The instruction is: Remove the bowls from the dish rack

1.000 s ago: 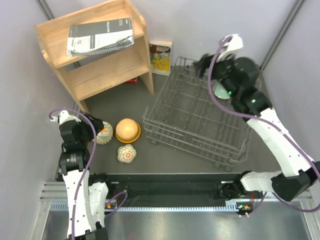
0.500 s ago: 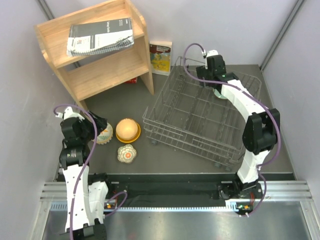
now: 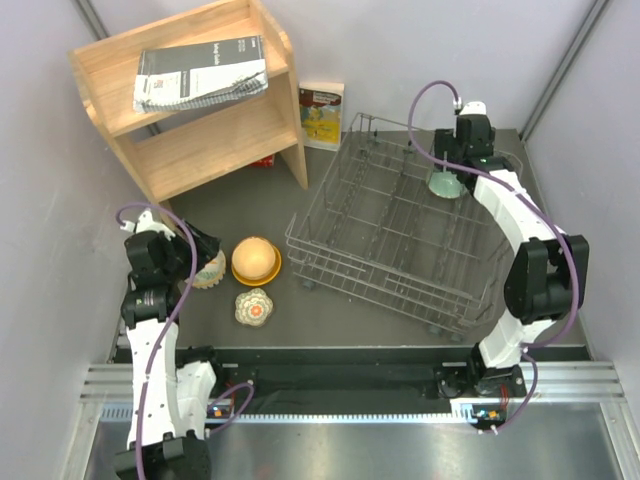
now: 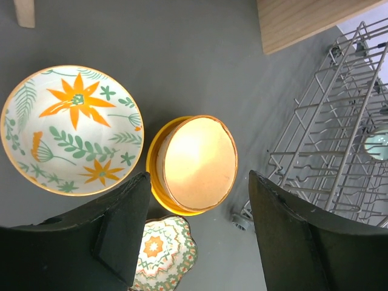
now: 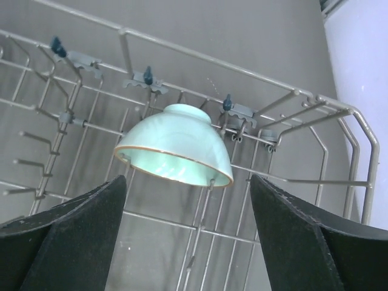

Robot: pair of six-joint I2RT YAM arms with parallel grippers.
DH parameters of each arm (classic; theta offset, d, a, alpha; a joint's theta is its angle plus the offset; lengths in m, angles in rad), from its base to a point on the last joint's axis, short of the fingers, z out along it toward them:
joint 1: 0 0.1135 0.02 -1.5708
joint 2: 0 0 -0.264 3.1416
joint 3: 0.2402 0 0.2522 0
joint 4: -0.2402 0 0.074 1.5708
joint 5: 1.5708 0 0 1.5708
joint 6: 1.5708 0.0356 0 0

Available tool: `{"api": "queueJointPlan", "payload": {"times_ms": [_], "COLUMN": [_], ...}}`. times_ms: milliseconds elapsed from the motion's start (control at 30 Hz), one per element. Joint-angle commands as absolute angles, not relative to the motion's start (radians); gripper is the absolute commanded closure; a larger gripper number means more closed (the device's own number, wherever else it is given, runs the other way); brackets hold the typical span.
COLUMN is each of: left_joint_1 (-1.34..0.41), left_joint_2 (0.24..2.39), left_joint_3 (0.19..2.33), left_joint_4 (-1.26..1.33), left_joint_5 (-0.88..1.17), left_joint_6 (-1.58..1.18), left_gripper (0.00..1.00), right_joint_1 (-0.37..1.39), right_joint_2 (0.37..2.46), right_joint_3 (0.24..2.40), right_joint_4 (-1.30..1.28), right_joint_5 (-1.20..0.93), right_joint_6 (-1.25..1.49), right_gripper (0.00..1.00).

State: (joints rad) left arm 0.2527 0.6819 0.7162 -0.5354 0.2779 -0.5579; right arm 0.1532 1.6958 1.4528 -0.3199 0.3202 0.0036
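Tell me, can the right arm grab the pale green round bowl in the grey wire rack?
Probably yes. The right gripper hangs open just above the pale green round bowl, tipped rim-down on tines of the grey wire rack, with nothing between.

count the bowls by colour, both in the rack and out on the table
teal bowl: 1
yellow bowl: 1
peach bowl: 1
white bowl with orange flowers: 1
scalloped cream bowl: 1
total: 5

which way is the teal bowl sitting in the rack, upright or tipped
Tipped: the teal bowl leans on edge among the wires of the dish rack, opening facing sideways.
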Motion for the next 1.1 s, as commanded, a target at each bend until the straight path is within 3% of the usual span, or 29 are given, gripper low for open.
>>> {"api": "queueJointPlan", "payload": {"times_ms": [0, 800, 1067], "left_joint_1": [0.253, 0.252, 0.253], "left_joint_2": [0.696, 0.649, 0.667], "left_joint_3": [0.762, 0.741, 0.718], "left_joint_4": [-0.468, -0.468, -0.437], "left_joint_5": [0.319, 0.319, 0.345], "left_joint_6": [-0.537, -0.525, -0.541], "left_gripper": [0.30, 0.31, 0.32], "right_joint_1": [0.106, 0.075, 0.071], "right_joint_2": [1.721, 1.839, 1.842], "right_joint_3": [1.474, 1.470, 1.425], "right_joint_4": [-0.270, -0.193, -0.082], "right_joint_5": [0.268, 0.250, 0.244], "right_joint_6": [0.060, -0.038, -0.052], "right_gripper": [0.20, 0.21, 0.45]}}
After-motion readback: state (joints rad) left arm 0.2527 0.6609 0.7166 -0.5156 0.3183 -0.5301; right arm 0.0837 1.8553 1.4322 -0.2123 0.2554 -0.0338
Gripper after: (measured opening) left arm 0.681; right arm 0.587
